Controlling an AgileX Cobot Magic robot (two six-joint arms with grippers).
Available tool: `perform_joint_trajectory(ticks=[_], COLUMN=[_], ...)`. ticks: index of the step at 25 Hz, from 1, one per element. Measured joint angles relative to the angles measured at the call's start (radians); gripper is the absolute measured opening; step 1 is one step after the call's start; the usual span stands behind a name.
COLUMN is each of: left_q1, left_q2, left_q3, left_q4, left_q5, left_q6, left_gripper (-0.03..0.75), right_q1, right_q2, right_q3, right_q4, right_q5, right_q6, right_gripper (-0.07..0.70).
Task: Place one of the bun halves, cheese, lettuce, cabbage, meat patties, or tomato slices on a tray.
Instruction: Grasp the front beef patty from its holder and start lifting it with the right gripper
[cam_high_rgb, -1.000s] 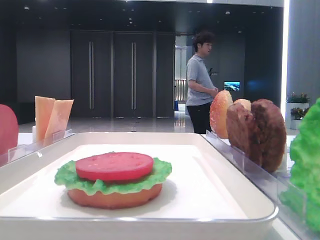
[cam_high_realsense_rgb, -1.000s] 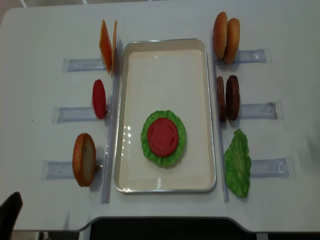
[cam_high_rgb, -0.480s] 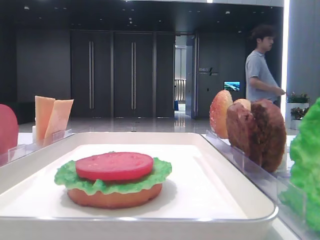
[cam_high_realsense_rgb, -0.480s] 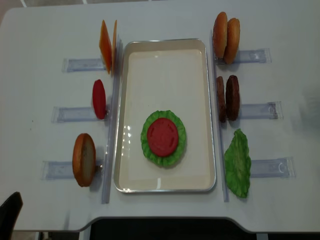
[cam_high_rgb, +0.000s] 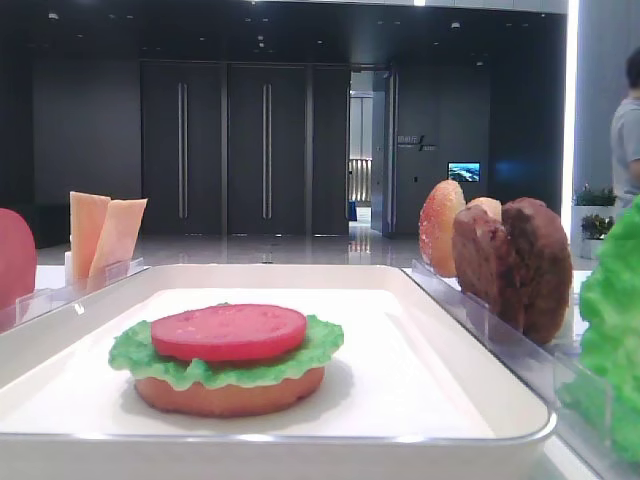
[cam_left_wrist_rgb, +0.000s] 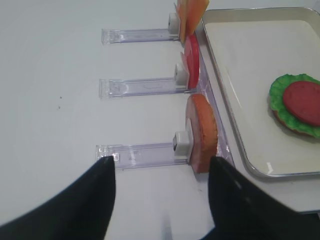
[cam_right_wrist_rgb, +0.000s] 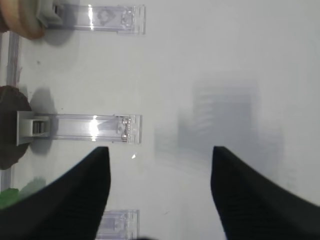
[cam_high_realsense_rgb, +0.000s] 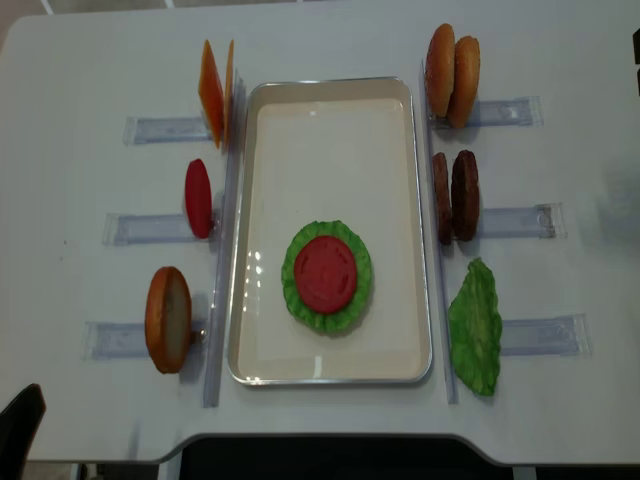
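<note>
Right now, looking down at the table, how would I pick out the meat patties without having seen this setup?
Start at the white tray in the middle of the table and look just past its right rim. Three clear racks line that side; the meat patties stand on edge in the middle one. They are two dark brown rough discs, between the golden bun halves behind and the green lettuce in front.

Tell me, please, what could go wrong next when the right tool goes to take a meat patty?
1. The meat patties stand upright close together in their rack, so the open right tool may catch both.
2. The lettuce sits just beside them and could be knocked.
3. The stack on the tray is loose; a careless drop may shift the tomato slice.
</note>
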Motion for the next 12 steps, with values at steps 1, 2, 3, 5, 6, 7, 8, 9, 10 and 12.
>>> perform_joint_trajectory(ticks=[1, 2, 3, 5, 6, 7, 8, 9, 10, 12], left_q1=[0.000, 0.000, 0.000, 0.000, 0.000, 0.000, 0.000, 0.000, 0.000, 0.000], left_q2=[0.000, 0.000, 0.000, 0.000, 0.000, 0.000, 0.000, 0.000, 0.000, 0.000], left_q3=[0.000, 0.000, 0.000, 0.000, 0.000, 0.000, 0.000, 0.000, 0.000, 0.000], left_q4=[0.000, 0.000, 0.000, 0.000, 0.000, 0.000, 0.000, 0.000, 0.000, 0.000], left_q5=[0.000, 0.000, 0.000, 0.000, 0.000, 0.000, 0.000, 0.000, 0.000, 0.000], left_q6=[0.000, 0.000, 0.000, 0.000, 0.000, 0.000, 0.000, 0.000, 0.000, 0.000], left_gripper=[0.454, 0.454, 0.454, 0.454, 0.454, 0.454, 0.454, 0.454, 0.454, 0.454], right_q1=[0.000, 0.004, 0.008, 0.026, 0.042, 0.064, 0.085, 0.113, 0.142, 0.189], right_q2=[0.000, 0.000, 0.000, 0.000, 0.000, 0.000, 0.000, 0.000, 0.001, 0.001], right_q3=[0.000, 0.000, 0.000, 0.000, 0.000, 0.000, 0.000, 0.000, 0.000, 0.000], right_q4=[0.000, -0.001, -0.008, -0.018, -0.023, -0.034, -0.050, -0.065, -0.083, -0.102], right_q5=[0.005, 0.010, 0.015, 0.020, 0.021, 0.022, 0.023, 0.024, 0.025, 0.030], right_q6=[0.012, 0.026, 0.042, 0.074, 0.096, 0.122, 0.148, 0.183, 0.220, 0.282], right_gripper=[0.419, 0.412, 0.405, 0.392, 0.389, 0.387, 0.384, 0.383, 0.382, 0.381])
